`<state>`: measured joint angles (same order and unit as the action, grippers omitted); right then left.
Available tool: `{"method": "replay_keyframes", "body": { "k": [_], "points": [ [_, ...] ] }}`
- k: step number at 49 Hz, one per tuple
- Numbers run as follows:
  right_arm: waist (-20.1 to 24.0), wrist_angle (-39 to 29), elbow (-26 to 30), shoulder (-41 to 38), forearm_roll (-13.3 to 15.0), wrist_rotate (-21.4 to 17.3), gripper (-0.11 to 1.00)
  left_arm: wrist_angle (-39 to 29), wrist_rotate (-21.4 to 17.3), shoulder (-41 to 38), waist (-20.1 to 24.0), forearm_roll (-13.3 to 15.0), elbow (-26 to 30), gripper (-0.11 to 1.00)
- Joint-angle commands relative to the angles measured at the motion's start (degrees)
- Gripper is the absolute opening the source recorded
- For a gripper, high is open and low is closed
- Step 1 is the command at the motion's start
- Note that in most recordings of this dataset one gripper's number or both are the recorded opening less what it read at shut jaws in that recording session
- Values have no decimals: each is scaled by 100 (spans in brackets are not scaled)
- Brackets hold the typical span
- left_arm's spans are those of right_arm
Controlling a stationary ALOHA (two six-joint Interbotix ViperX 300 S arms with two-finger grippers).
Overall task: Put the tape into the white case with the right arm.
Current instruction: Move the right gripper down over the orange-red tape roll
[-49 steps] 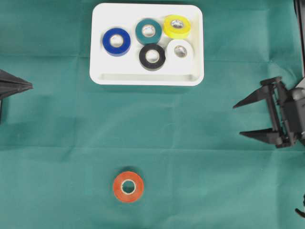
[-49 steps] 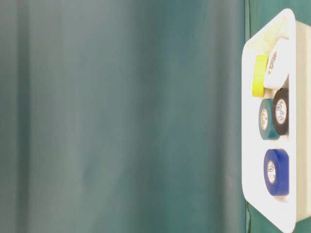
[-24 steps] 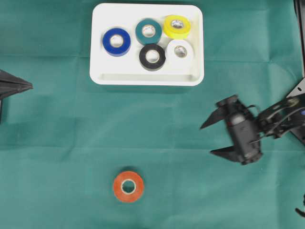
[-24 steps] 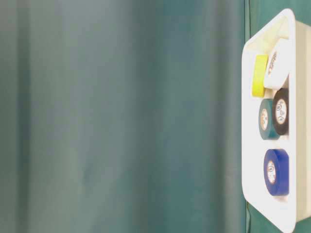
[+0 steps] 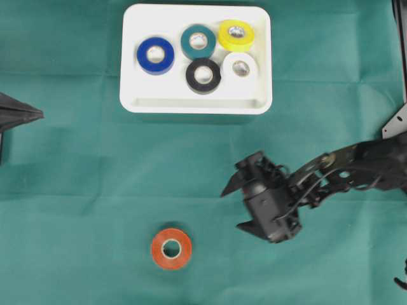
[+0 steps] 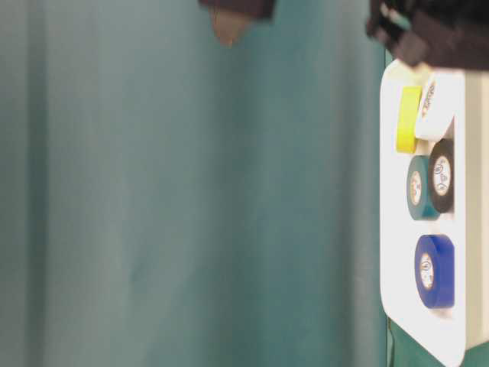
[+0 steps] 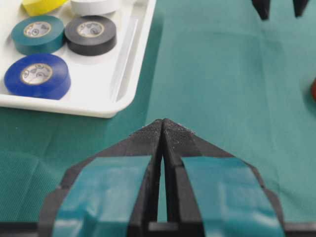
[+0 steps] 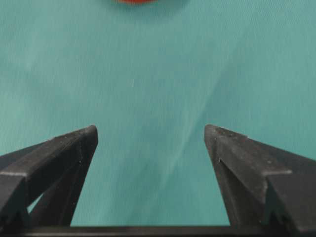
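An orange tape (image 5: 171, 248) lies flat on the green cloth near the front, left of centre. Its edge just shows at the top of the right wrist view (image 8: 136, 1) and at the right border of the left wrist view (image 7: 313, 89). The white case (image 5: 191, 105) sits at the back and holds several tape rolls. My right gripper (image 5: 232, 210) (image 8: 150, 129) hangs open and empty, to the right of the orange tape and apart from it, fingertips pointing left. My left gripper (image 5: 38, 115) (image 7: 162, 121) rests shut and empty at the left edge.
Blue (image 5: 155, 55), teal (image 5: 198, 41) and black (image 5: 203, 75) rolls fill the case's upper part, with yellow (image 5: 236, 35) and white (image 5: 240, 67) beside them. Bare tray floor runs along its front rim. The right arm (image 5: 356, 168) stretches in from the right edge.
The right arm has swung left and forward from the right edge toward the orange tape, jaws staying open. The left gripper, the tape and the case have not moved.
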<state>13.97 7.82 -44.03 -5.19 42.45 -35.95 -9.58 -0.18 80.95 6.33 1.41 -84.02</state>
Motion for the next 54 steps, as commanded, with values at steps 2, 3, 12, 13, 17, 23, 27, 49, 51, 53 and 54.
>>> {"method": "replay_keyframes", "body": {
  "k": [2,3,12,13,17,23,27,49,51,53,54],
  "points": [
    [114,18,448,-246,0,9,61,70,9,-35,18,0,62,1],
    [141,18,519,-316,0,9,61,70,18,-35,18,0,62,1],
    [352,-35,1195,-844,9,9,61,70,26,-35,18,9,62,1],
    [369,-53,1257,-896,9,9,61,70,26,-35,18,0,62,1],
    [422,-149,1485,-1046,0,9,61,70,26,-35,26,0,62,1],
    [483,-316,1775,-1230,9,9,61,70,26,-35,26,0,62,1],
    [510,-466,1969,-1345,9,9,61,70,26,-35,18,0,62,1],
    [800,-835,2435,-1512,158,62,61,70,35,-35,18,0,62,1],
    [835,-826,2470,-1521,193,70,61,70,35,-35,18,0,62,1],
    [870,-835,2496,-1512,220,62,61,70,35,-35,26,0,53,1],
    [879,-835,2505,-1512,220,62,61,70,35,-35,18,0,53,1]
  ]
}}
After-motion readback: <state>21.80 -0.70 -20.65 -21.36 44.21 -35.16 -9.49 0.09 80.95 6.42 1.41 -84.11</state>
